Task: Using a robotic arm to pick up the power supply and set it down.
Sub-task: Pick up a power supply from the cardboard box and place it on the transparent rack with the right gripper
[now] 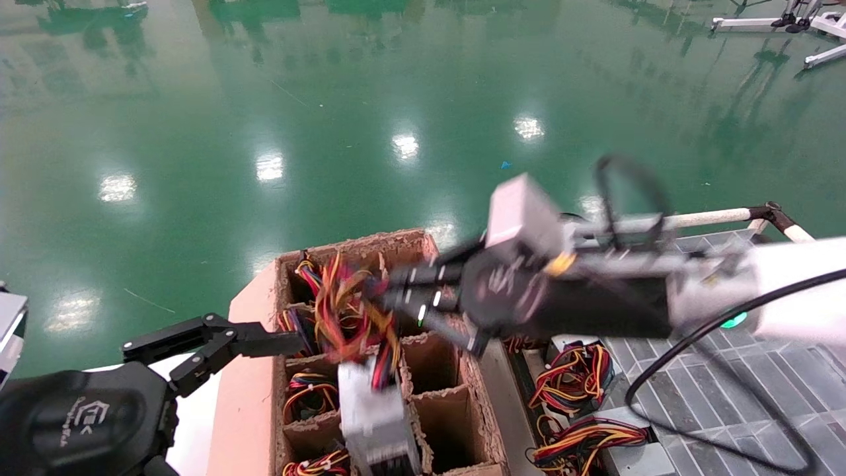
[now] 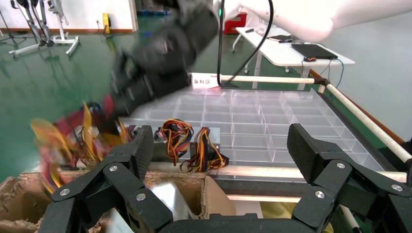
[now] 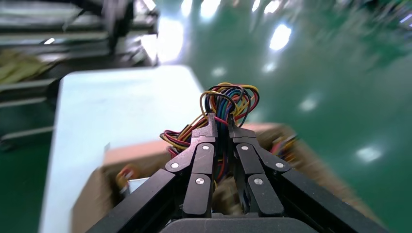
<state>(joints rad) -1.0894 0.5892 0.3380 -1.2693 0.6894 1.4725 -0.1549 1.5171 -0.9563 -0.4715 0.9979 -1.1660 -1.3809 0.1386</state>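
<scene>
My right gripper (image 1: 390, 295) is over the brown carton (image 1: 456, 396), shut on the wire bundle (image 1: 347, 311) of the power supply. Its grey metal box (image 1: 373, 413) hangs below the wires, tilted, over the carton's middle cells. In the right wrist view the fingertips (image 3: 212, 129) pinch the red, yellow and blue wires (image 3: 229, 99); the box itself is hidden there. The left wrist view shows that gripper's black body (image 2: 155, 63) and the blurred wires (image 2: 73, 133). My left gripper (image 1: 218, 344) stands open by the carton's left side, holding nothing.
Other carton cells hold more wired units (image 1: 307, 390). To the right, a clear divided tray (image 2: 262, 111) carries more power supplies (image 1: 572, 377) (image 1: 588, 436). A white rail (image 1: 707, 216) borders the tray. Green floor lies beyond.
</scene>
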